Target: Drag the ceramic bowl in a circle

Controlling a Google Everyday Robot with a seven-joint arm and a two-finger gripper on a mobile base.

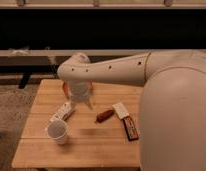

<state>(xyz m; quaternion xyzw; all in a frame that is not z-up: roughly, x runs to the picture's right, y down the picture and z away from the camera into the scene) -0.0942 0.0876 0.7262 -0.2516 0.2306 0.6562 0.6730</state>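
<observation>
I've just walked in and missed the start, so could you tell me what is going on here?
The robot's single arm reaches over the wooden table, its gripper raised in front of the orange ceramic bowl near the back edge; the arm hides most of the bowl. A white paper cup sits nearer the front, and a wrapped bar lies to the right.
</observation>
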